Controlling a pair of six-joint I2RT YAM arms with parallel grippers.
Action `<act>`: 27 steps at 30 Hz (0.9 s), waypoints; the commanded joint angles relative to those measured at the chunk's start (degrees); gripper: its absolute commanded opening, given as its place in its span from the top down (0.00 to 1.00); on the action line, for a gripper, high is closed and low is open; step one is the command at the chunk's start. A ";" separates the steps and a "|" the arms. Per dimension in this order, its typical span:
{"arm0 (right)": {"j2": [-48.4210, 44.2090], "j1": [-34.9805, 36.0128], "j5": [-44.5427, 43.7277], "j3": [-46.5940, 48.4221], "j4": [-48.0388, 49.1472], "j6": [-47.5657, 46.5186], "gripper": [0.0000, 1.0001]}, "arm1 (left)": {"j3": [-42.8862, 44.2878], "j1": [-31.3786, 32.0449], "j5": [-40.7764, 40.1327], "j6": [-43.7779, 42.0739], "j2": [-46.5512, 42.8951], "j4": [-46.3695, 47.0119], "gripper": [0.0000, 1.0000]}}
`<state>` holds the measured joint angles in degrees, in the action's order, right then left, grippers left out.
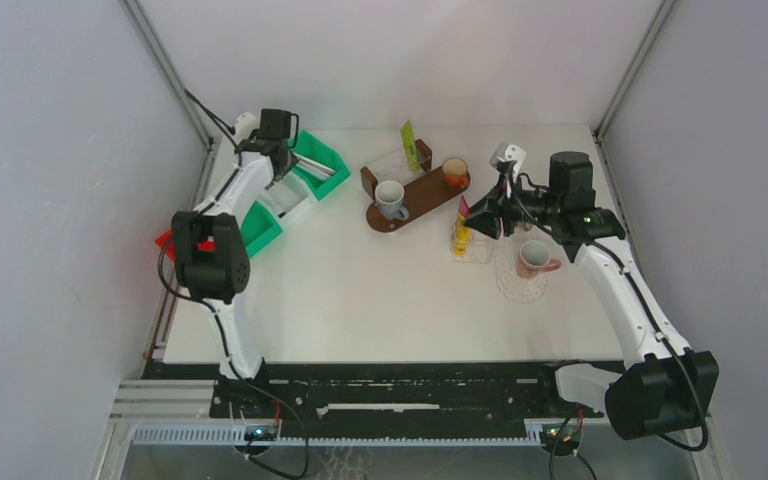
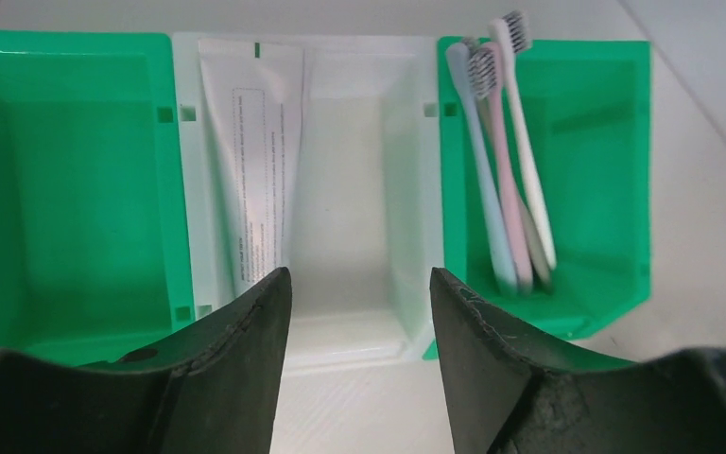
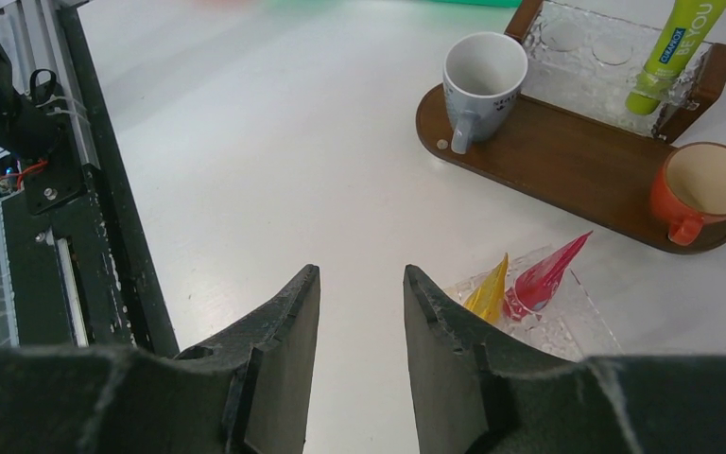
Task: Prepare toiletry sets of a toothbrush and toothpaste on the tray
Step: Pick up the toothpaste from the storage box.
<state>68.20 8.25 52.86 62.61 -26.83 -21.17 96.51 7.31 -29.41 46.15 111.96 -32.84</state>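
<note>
Toothbrushes point(image 2: 509, 189) are lying in green bin point(image 2: 614, 189) for picking, at two o'clock of left gripper point(image 2: 359, 279), hovering half-open, empty; right gripper point(image 3: 359, 274) is hanging half-open, empty.

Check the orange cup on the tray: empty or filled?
Empty. The right wrist view looks into the orange cup and shows only bare cream interior.

**White table in a pale, plain-walled booth**

A matte white table point(image 1: 360, 310) fills the enclosure, evenly lit, with only soft shadows. Pale grey walls close it in: the far wall point(image 1: 390, 60), the left wall point(image 1: 50, 200) and the right wall point(image 1: 730, 150). Metal struts rise at the far left corner point(image 1: 165, 70) and the far right corner point(image 1: 635, 70). A black rail point(image 1: 410, 385) lies along the near edge, with a white slotted duct point(image 1: 360, 436) nearer still.
</note>
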 commanded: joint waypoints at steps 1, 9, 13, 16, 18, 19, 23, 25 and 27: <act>-0.34 0.77 0.06 0.15 1.12 -1.41 0.54 | 7.49 -0.73 -3.70 0.68 3.17 -8.55 0.39; -0.18 0.89 -0.51 0.14 0.88 -1.91 0.54 | 8.23 -1.42 -4.43 1.44 5.92 -10.64 0.37; -0.18 0.85 -0.66 0.14 0.88 -1.99 0.54 | 8.55 -1.91 -3.29 1.57 7.27 -11.15 0.36; -0.18 0.81 -0.65 0.14 0.83 -1.89 0.54 | 9.00 -2.19 -2.95 1.57 8.04 -11.28 0.36; -0.13 0.82 -0.64 0.14 0.81 -1.86 0.54 | 9.49 -2.29 -2.41 1.41 8.72 -11.30 0.36; -0.17 0.80 -0.63 0.14 0.81 -1.93 0.54 | 9.83 -2.30 -2.14 1.32 9.13 -11.45 0.36; -0.13 0.87 -0.54 0.14 0.81 -1.92 0.54 | 11.51 -2.42 -0.41 0.52 10.95 -11.94 0.37; -0.18 0.81 -0.53 0.18 0.87 -1.90 0.54 | 12.45 -2.51 -0.04 0.35 12.01 -12.78 0.37; -0.21 0.84 -0.53 0.15 0.86 -1.93 0.54 | 13.25 -2.56 -0.47 0.79 12.71 -13.91 0.37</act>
<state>68.23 8.80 52.12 62.61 -26.89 -22.24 105.73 5.37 -30.17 46.57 123.39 -44.60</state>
